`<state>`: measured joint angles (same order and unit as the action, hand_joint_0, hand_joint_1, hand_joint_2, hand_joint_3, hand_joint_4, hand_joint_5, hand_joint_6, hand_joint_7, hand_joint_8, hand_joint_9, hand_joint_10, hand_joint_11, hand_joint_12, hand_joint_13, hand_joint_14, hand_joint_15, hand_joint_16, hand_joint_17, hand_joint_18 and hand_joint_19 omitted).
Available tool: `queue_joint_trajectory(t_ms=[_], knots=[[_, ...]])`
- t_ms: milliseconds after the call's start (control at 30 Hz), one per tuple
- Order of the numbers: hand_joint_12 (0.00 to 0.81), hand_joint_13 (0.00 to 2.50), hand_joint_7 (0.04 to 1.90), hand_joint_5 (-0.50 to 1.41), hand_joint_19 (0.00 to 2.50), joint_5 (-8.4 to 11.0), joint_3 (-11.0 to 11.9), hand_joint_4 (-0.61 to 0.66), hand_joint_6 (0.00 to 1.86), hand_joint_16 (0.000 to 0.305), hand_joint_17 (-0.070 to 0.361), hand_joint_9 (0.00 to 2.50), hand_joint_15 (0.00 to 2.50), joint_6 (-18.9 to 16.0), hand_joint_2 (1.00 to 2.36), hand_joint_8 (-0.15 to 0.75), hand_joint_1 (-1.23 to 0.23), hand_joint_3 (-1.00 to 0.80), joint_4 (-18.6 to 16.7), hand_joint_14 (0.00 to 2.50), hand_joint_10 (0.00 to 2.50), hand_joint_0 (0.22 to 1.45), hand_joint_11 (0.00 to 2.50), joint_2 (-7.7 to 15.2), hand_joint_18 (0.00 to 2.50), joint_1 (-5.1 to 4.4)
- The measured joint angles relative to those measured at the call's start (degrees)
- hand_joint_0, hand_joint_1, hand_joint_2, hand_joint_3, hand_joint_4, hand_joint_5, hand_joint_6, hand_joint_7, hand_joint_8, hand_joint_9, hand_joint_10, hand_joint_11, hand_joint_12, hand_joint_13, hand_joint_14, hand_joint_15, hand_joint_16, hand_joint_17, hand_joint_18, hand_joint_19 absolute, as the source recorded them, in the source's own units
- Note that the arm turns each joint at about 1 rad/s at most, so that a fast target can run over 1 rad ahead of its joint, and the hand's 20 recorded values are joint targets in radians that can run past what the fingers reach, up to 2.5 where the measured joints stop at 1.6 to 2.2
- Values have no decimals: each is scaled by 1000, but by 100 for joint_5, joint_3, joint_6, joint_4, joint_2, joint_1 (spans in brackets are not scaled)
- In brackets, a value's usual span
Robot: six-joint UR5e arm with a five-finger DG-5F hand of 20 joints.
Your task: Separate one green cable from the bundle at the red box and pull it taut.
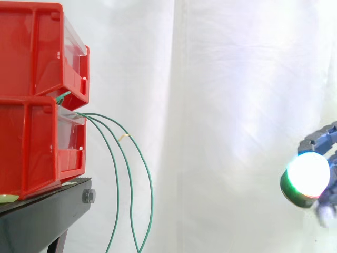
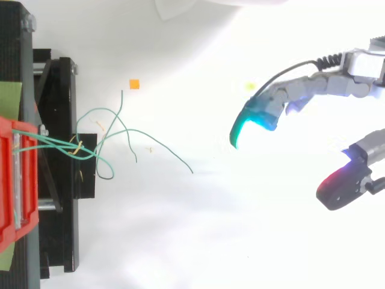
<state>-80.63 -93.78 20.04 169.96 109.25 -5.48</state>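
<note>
Hovering well right of stacked red plastic bins [image 1: 29,68], my hand [image 2: 313,87] open, fingers spread, glowing pads holding nothing. Thin green cables [image 1: 117,184] spill from between bins, droop loose past black stand [image 1: 47,211], well apart from my fingers.

Two stacked red plastic bins [image 1: 31,52] sit at the left on a black stand [image 1: 47,211], in front of a white curtain [image 1: 221,79]. Thin green cables [image 1: 151,190] emerge where the two bins' fronts meet and droop in long loops to the bottom edge. One carries a small pale tag [image 1: 124,137]. The hand [image 1: 308,176] hovers at the right edge, one fingertip pad glowing white and green, well apart from the cables.
</note>
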Motion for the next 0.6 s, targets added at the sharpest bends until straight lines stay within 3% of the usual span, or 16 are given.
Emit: queue_joint_trajectory(t_ms=[67, 233, 600], knots=[[345, 864, 695, -197, 663, 1, 0, 208, 502, 45, 101, 925, 646, 0, 1000, 268, -741, -500, -1, 21, 16, 519, 629, -2, 617, 0], [366, 1010, 714, -175, 718, 3, 0, 220, 502, 46, 103, 1094, 680, 0, 1000, 274, -663, -500, -2, 23, 20, 559, 702, -1, 748, 0], [427, 962, 672, -196, 776, 1, 0, 266, 502, 48, 109, 996, 598, 0, 1000, 329, -559, -500, -3, 19, 19, 563, 566, -1, 796, 0]])
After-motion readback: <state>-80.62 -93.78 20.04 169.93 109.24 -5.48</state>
